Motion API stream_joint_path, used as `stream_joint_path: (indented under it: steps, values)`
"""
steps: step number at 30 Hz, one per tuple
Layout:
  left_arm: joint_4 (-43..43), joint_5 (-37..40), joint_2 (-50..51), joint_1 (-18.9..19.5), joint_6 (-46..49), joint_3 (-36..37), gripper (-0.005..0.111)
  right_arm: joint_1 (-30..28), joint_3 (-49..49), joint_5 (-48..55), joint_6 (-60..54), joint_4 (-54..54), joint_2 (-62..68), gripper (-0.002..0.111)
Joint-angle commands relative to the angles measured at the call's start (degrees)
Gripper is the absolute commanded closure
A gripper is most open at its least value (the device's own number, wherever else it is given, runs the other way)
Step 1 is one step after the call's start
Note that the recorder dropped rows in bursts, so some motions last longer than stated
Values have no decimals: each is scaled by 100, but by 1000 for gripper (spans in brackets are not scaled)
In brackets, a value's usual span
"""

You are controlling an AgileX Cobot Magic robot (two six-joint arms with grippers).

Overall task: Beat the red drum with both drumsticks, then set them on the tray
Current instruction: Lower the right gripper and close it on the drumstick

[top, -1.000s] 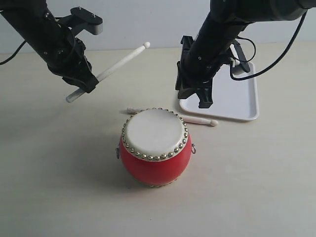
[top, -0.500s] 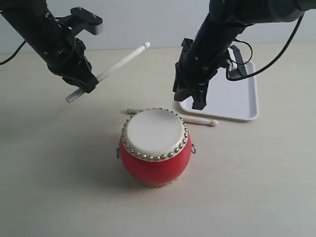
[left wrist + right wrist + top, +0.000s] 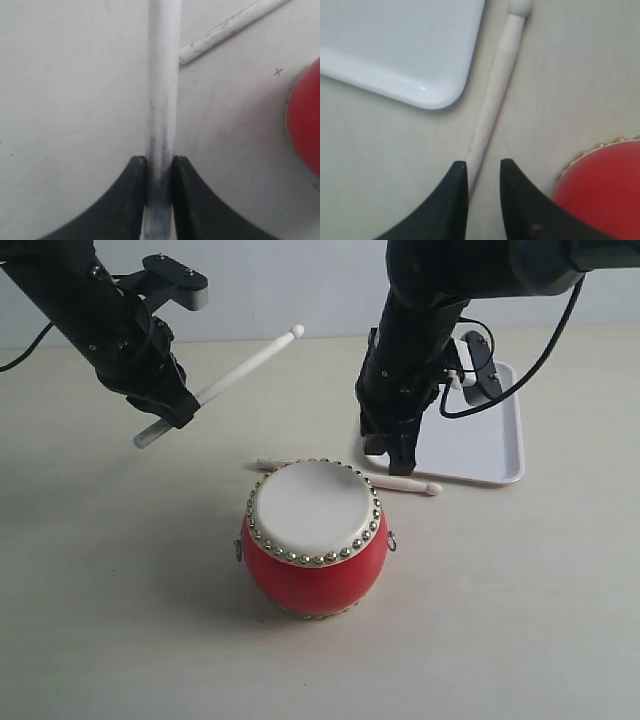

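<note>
Drum nearest you: the red drum (image 3: 315,540) stands on the desk (image 3: 120,620), the loose drumstick (image 3: 402,483) lying just behind it. Your right hand (image 3: 392,458) hangs over that stick, released, barely parted, one finger (image 3: 455,200) lined up on it: descending could pin or roll it away. Beyond, the tray (image 3: 480,440); your left hand (image 3: 178,412) clenches the other drumstick (image 3: 245,365)

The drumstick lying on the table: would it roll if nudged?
Probably: the drumstick is a slim round rod lying flat on the smooth table, so a sideways nudge would likely roll it. It looks stiff; its twin, clamped near one end by the left gripper, juts out straight without sagging.
</note>
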Motion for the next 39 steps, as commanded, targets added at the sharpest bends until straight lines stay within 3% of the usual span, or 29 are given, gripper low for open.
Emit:
stream_joint_path:
  steps: [1,4,8,11,22,39]
  values:
    - [-36,-35,-5,7,-40,17,107,5,-54,-16,-347,-117,7,85]
    - [-36,-35,-5,7,-40,17,107,5,-54,38,-616,-117,108,83]
    - [-46,-35,-5,7,-40,17,107,5,-54,159,-825,-117,335,65]
    - [-46,-35,-5,7,-50,17,107,5,-54,29,-954,-92,395,60]
    - [-46,-35,-5,7,-50,17,107,5,-54,-48,-877,-92,524,60]
    - [-46,-35,-5,7,-50,17,107,5,-108,-998,-1171,238,796,60]
